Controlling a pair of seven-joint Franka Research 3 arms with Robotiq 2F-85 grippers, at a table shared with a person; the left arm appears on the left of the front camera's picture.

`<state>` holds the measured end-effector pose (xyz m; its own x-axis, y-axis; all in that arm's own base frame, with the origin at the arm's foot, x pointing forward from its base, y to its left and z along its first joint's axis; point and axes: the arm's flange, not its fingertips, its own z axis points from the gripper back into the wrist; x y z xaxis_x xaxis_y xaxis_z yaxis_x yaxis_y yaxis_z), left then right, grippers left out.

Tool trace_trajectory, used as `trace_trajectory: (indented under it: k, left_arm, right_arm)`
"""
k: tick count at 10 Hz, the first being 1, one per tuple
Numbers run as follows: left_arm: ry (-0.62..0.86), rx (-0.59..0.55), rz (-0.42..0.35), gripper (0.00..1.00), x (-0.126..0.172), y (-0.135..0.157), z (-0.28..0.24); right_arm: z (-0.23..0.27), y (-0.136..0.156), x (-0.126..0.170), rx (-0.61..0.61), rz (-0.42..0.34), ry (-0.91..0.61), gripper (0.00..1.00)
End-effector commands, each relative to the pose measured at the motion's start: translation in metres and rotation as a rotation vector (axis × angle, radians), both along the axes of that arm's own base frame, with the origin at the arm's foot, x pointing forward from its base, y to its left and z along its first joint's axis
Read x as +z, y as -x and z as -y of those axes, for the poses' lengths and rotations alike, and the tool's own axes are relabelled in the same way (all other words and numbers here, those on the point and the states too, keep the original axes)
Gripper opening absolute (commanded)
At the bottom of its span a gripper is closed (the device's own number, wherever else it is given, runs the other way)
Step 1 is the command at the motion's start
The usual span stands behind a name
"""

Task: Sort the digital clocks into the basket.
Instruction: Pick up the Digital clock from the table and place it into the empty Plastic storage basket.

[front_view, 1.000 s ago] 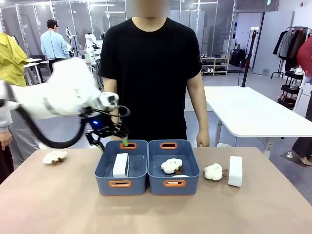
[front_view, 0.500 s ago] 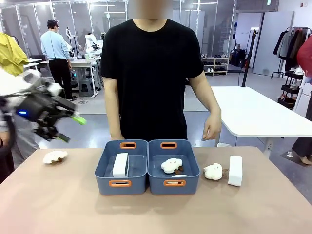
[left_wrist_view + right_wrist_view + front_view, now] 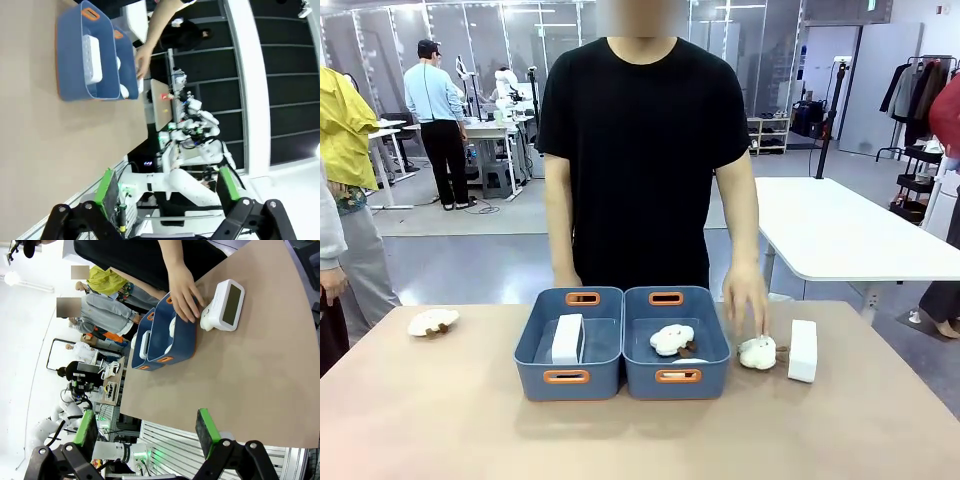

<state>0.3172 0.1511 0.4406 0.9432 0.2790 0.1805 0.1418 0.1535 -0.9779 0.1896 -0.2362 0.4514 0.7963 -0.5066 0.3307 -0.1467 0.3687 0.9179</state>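
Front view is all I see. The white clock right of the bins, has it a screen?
Observer: Yes, the digital clock shows a dark screen in the right wrist view.
Operator: Are the jaws open?
Observer: The left gripper has its jaws open, empty.
Operator: And the right one?
Observer: The right gripper too: jaws open, nothing between.
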Motion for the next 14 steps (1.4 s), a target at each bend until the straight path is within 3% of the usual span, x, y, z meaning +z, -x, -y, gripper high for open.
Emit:
trace_trajectory:
  k: [1, 2, 3, 4, 7, 8, 11, 13, 14]
  left_arm:
    - [0.044, 0.027, 0.019, 1.00, -0.027, 0.010, -0.016]
    - [0.055, 0.066, 0.038, 1.00, -0.039, 0.016, -0.025]
    - [0.048, -0.033, 0.063, 1.00, -0.054, -0.009, -0.025]
    - [0.052, 0.059, 0.011, 1.00, -0.036, 0.022, -0.025]
    - [0.052, 0.059, 0.011, 1.00, -0.036, 0.022, -0.025]
    - [0.052, 0.059, 0.011, 1.00, -0.036, 0.022, -0.025]
    - [0.052, 0.059, 0.011, 1.00, -0.036, 0.022, -0.025]
    - [0.052, 0.059, 0.011, 1.00, -0.036, 0.022, -0.025]
    - [0.052, 0.059, 0.011, 1.00, -0.036, 0.022, -0.025]
  right_arm:
    - [-0.001, 0.001, 0.001, 0.002, 0.014, -0.004, 1.00]
    - [-0.001, 0.001, 0.001, 0.002, 0.014, -0.004, 1.00]
    - [-0.001, 0.001, 0.001, 0.002, 0.014, -0.004, 1.00]
    - [-0.001, 0.001, 0.001, 0.002, 0.014, -0.004, 1.00]
    - [0.000, 0.000, 0.000, 0.000, 0.000, 0.000, 1.00]
    - [-0.011, -0.018, 0.016, -0.016, -0.117, 0.152, 1.00]
    - [-0.066, -0.108, 0.040, -0.079, -0.443, 0.304, 1.00]
    - [-0.103, -0.153, 0.042, -0.104, -0.535, 0.370, 1.00]
    - [-0.122, -0.158, 0.041, -0.067, -0.558, 0.382, 1.00]
